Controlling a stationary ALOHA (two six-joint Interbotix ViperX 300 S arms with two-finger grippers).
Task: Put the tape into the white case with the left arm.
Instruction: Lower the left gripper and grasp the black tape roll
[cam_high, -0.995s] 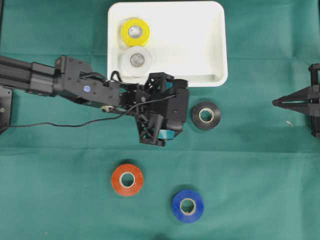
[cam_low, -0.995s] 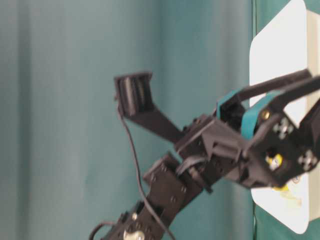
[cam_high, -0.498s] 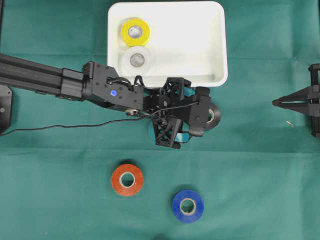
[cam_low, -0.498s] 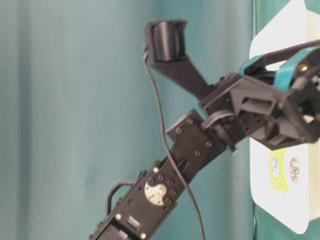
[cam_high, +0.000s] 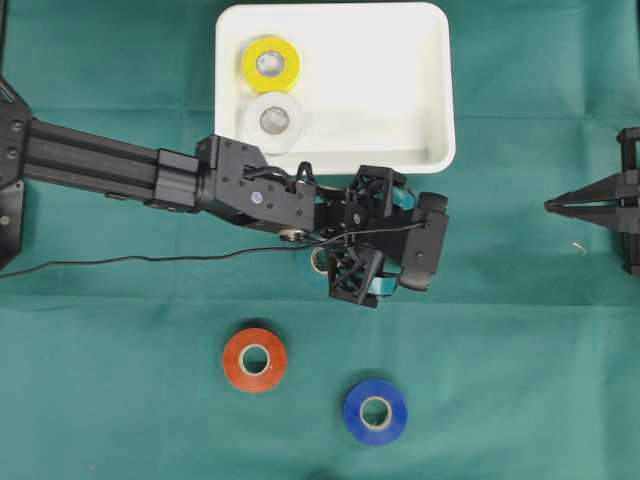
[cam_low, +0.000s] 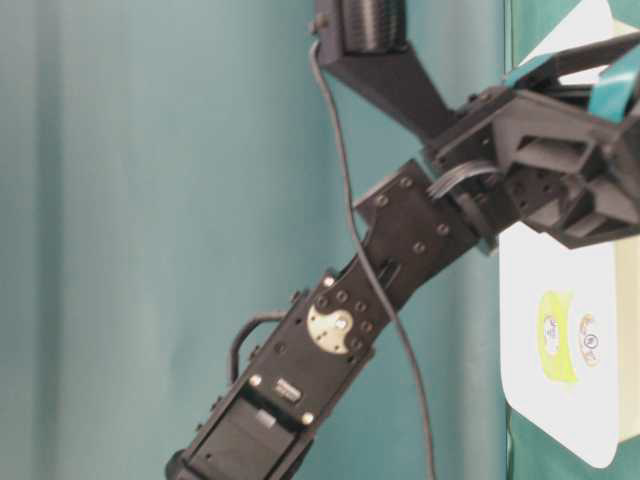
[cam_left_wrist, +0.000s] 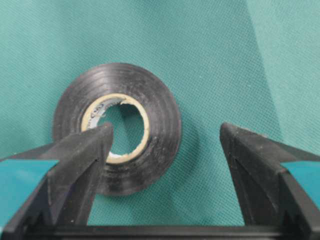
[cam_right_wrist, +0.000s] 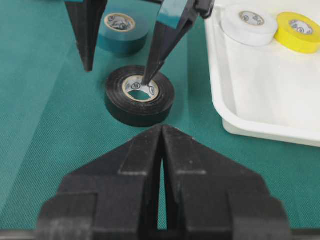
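A black tape (cam_left_wrist: 150, 125) lies flat on the green cloth. My left gripper (cam_left_wrist: 165, 129) hangs over it, open. In the right wrist view one of its fingers (cam_right_wrist: 167, 35) points into the roll's core hole and the other finger (cam_right_wrist: 87, 30) stands outside the black tape (cam_right_wrist: 140, 95). From overhead the left gripper (cam_high: 410, 240) hides that roll. The white case (cam_high: 390, 90) sits just behind, holding a yellow tape (cam_high: 270, 62) and a white tape (cam_high: 275, 118). At the right edge my right gripper (cam_high: 550, 206) rests shut, with nothing in it.
A teal tape (cam_right_wrist: 122, 30) lies under the left wrist, partly covered in the overhead view. A red tape (cam_high: 254, 359) and a blue tape (cam_high: 375, 411) lie nearer the front. The case's near wall (cam_right_wrist: 260, 127) runs close beside the black roll.
The left arm has reached further right and come down, covering the black tape from overhead. Its jaws have stayed open. The right arm has not moved.
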